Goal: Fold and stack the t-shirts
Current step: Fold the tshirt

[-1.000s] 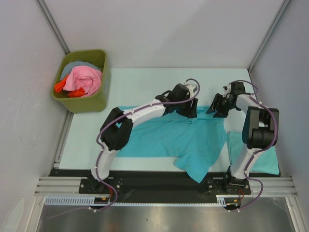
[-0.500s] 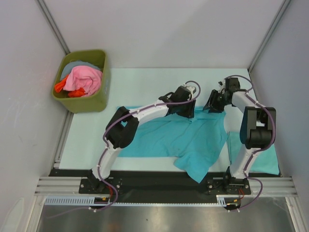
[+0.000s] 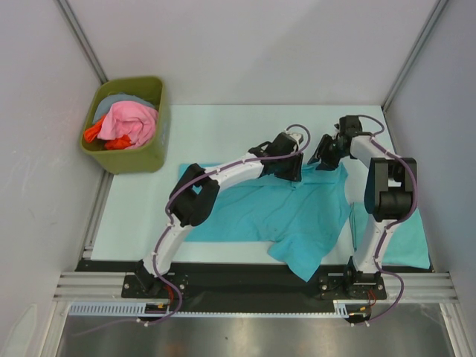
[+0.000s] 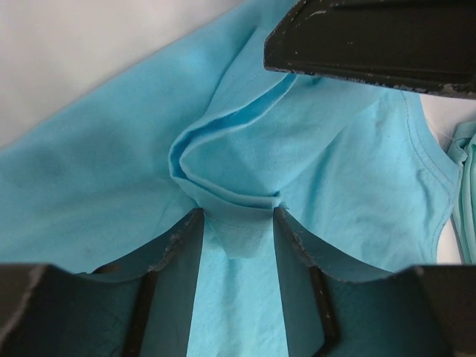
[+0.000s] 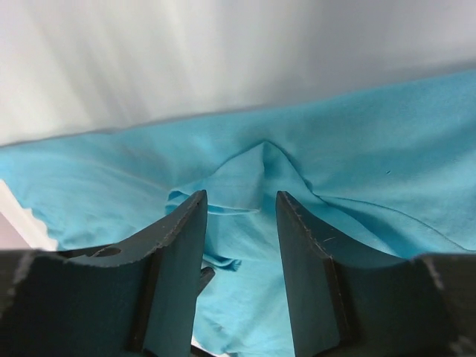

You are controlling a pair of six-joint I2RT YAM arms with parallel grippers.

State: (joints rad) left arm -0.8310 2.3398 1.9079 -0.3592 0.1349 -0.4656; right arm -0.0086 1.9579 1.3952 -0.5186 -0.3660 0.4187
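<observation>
Since a second ago, the right end effector (image 3: 322,157) has been carried farther from the bases and slightly left. It is now placed over the far right corner of the spread t-shirt (image 3: 297,212), with the right arm stretched out more fully. The left end effector (image 3: 291,171) is found at nearly the same spot as before, on the far edge of that shirt, just left of the right one.

In the left wrist view, the left end effector (image 4: 238,216) is seen partly open. A raised fold of turquoise cloth is bunched at its fingertips and fabric runs between the fingers (image 4: 182,249), but no firm clamp is shown. In the right wrist view, the right end effector (image 5: 239,197) is likewise held partly open, with a small peak of fabric between the fingers (image 5: 305,245) and nothing gripped.

The spread t-shirt is laid across the middle of the pale surface (image 3: 223,134), its near right corner reaching over the near edge. A second t-shirt (image 3: 409,242) is laid at the near right, partly hidden by the right arm. An olive-green bin (image 3: 141,161) holding pink and orange cloth is set at the far left.
</observation>
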